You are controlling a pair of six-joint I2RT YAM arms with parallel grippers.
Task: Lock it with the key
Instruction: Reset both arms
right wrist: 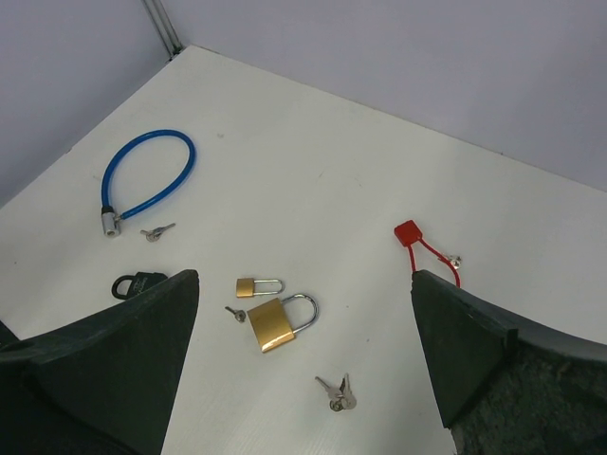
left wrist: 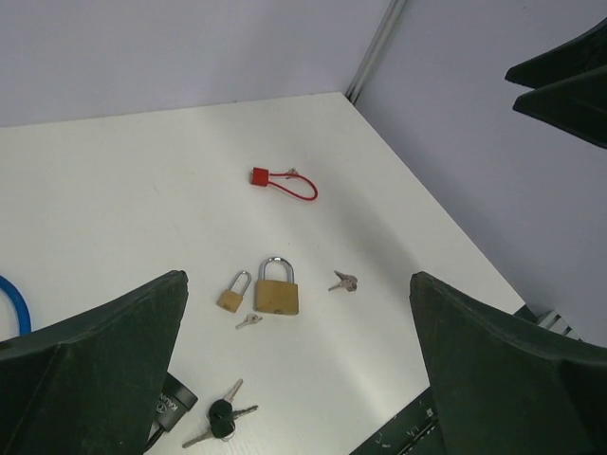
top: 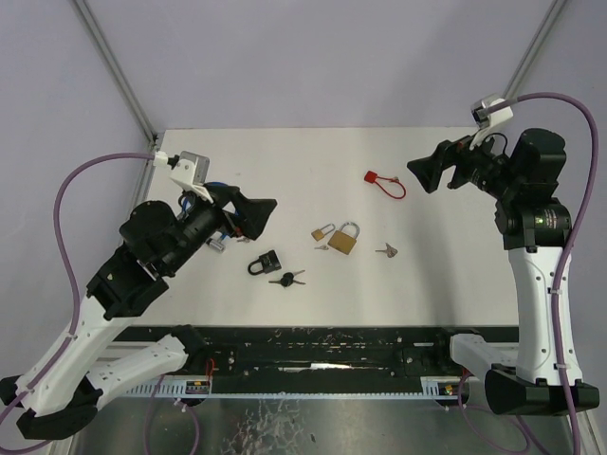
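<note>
**So, both grippers wide open, holding nothing, locks and keys all lying on the table**

Okay, the left gripper (top: 258,216) has its jaws spread as wide as they go with nothing between them. It's up off the table (top: 303,156), out to the left of the big brass padlock (top: 344,239). The right gripper (top: 422,176) is the same: fully spread, empty, in the air off to the right of that padlock and further back.

Everything else, going by the big brass padlock, which lies flat about mid-table:

- small brass padlock (top: 323,232) just beside it on the left
- tiny key (top: 321,247) right by those two, on the near side
- pair of keys (top: 386,251) near its right side, not touching
- black padlock (top: 266,263) further left and a bit nearer the arm bases, with black-headed keys (top: 287,278) just beside it
- red cable lock (top: 384,182) behind it, towards the right gripper
- blue cable lock (right wrist: 147,180) well off to the left, with a loose key (right wrist: 157,230) beside its metal end; the top view mostly hides it under the left arm

Can't tell from these shots whether the brass shackles are clicked shut.
</note>
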